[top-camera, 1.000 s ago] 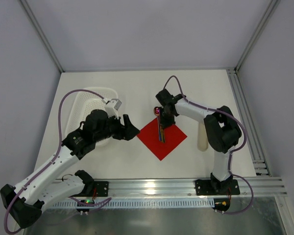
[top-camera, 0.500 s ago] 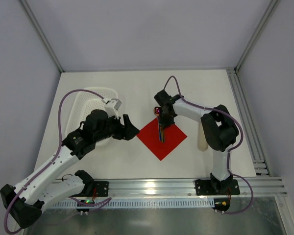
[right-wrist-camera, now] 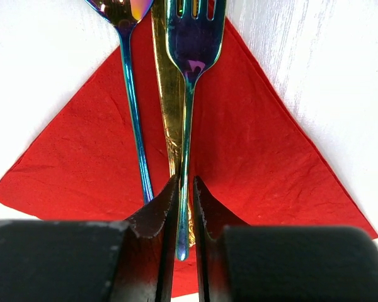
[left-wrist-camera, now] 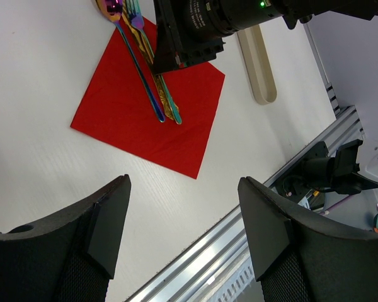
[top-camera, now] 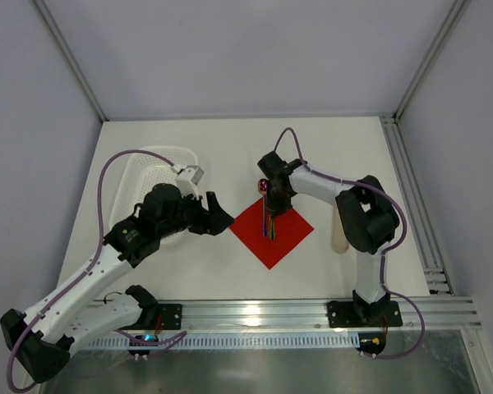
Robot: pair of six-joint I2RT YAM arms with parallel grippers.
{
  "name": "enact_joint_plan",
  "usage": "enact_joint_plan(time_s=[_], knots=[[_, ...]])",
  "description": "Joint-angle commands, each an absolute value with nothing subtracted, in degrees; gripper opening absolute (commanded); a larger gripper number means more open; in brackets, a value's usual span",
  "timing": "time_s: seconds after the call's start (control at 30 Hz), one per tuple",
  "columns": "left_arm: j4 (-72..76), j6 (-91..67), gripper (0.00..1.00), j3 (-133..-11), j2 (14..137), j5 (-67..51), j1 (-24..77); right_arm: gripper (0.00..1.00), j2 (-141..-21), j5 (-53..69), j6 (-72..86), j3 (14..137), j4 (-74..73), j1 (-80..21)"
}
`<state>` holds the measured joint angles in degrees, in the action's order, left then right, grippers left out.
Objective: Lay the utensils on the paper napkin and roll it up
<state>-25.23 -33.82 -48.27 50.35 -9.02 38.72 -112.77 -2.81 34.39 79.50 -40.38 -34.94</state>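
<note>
The red paper napkin (top-camera: 283, 238) lies as a diamond at mid-table and also shows in both wrist views (left-wrist-camera: 120, 119) (right-wrist-camera: 258, 151). The spoon (right-wrist-camera: 131, 94), a gold utensil (right-wrist-camera: 169, 100) and the fork (right-wrist-camera: 188, 113) lie side by side on it, heads past its far corner. They also show in the left wrist view, spoon (left-wrist-camera: 138, 69) and fork (left-wrist-camera: 171, 108). My right gripper (top-camera: 272, 199) (right-wrist-camera: 185, 185) stands over them, jaws closed narrowly on the fork's handle. My left gripper (top-camera: 222, 215) (left-wrist-camera: 183, 189) is open and empty, left of the napkin.
A white perforated basket (top-camera: 148, 168) sits at the left under my left arm. A beige oblong tray (top-camera: 338, 226) (left-wrist-camera: 258, 63) lies right of the napkin. An aluminium rail (top-camera: 312, 308) runs along the table's near edge.
My right gripper has stayed over the napkin's far corner with the fork. The left arm has not moved.
</note>
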Motion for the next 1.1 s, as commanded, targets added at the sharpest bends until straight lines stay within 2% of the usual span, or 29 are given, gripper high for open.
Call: enact_joint_plan(time_s=[0.0, 0.13, 0.37, 0.53, 0.67, 0.7, 0.87, 1.07], knots=[[-23.91, -33.05, 0.73, -48.52, 49.92, -8.96, 38.76, 0.16, -111.8, -4.04, 35.16, 81.47, -40.43, -35.42], [-24.17, -33.13, 0.73, -48.6, 50.18, -9.14, 38.76, 0.17, -109.96, -4.04, 34.63, 82.61, -42.53, -35.42], [-23.73, -33.75, 0.74, -52.2, 54.22, -11.07, 38.76, 0.25, -104.34, -1.41, 32.43, 83.41, -45.27, -35.07], [-24.26, -36.56, 0.73, -56.42, 60.28, -12.29, 38.76, 0.38, -98.36, 5.69, 31.38, 81.39, -45.87, -35.59], [-31.35, -38.84, 0.73, -60.73, 63.54, -14.5, 38.76, 0.69, -91.77, 8.09, 34.7, 81.92, -50.35, -36.47], [-32.25, -40.41, 0.73, -62.21, 63.81, -14.59, 38.76, 0.73, -88.28, 8.0, 35.67, 81.57, -50.8, -36.47], [-30.52, -43.94, 0.73, -60.83, 62.5, -13.63, 38.76, 0.76, -79.9, 3.79, 45.76, 75.16, -51.51, -36.47], [-23.39, -38.16, 0.73, -52.57, 58.54, -9.67, 38.76, 0.77, -67.26, 2.91, 59.74, 53.03, -34.48, -36.47]])
